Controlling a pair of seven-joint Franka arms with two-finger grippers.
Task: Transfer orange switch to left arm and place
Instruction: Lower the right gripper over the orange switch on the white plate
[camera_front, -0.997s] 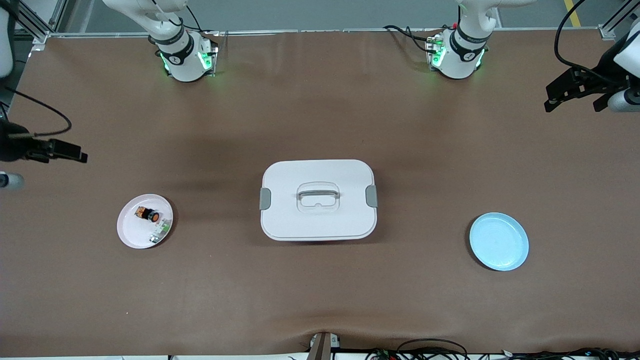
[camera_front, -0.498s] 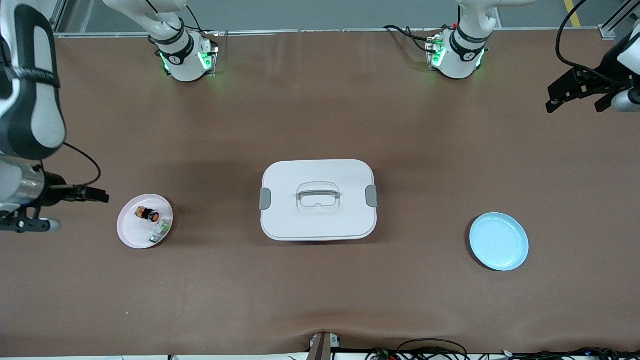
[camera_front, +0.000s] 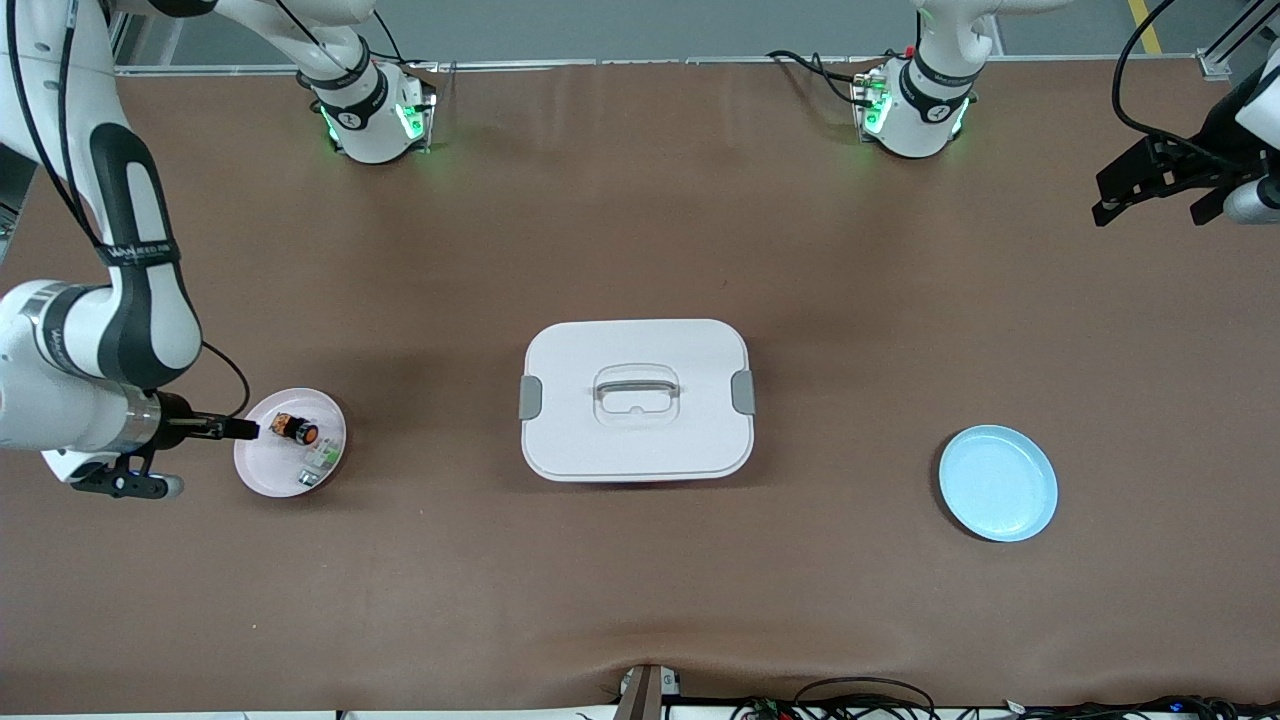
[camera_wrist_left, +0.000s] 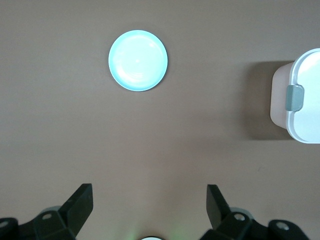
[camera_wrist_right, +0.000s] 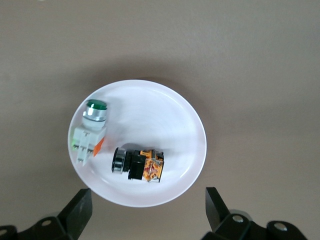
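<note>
The orange switch (camera_front: 297, 429) lies on its side on a pink plate (camera_front: 262, 465) toward the right arm's end of the table. My right gripper (camera_front: 235, 430) is open and empty over the plate's edge, beside the switch. In the right wrist view the switch (camera_wrist_right: 137, 164) lies just ahead of the open right gripper (camera_wrist_right: 145, 215). The white box (camera_front: 637, 400) stands shut at the table's middle. My left gripper (camera_front: 1145, 205) is open and empty, high over the left arm's end of the table; the left wrist view shows it (camera_wrist_left: 149, 210) open over bare table.
A small green-and-white component (camera_front: 320, 460) shares the pink plate, also in the right wrist view (camera_wrist_right: 91, 131). A blue plate (camera_front: 998, 483) sits empty toward the left arm's end and shows in the left wrist view (camera_wrist_left: 138, 60), as does the box's end (camera_wrist_left: 302, 100).
The right arm has swung in from the table's end and brought its gripper down to the pink plate beside the switch. The left gripper has barely moved.
</note>
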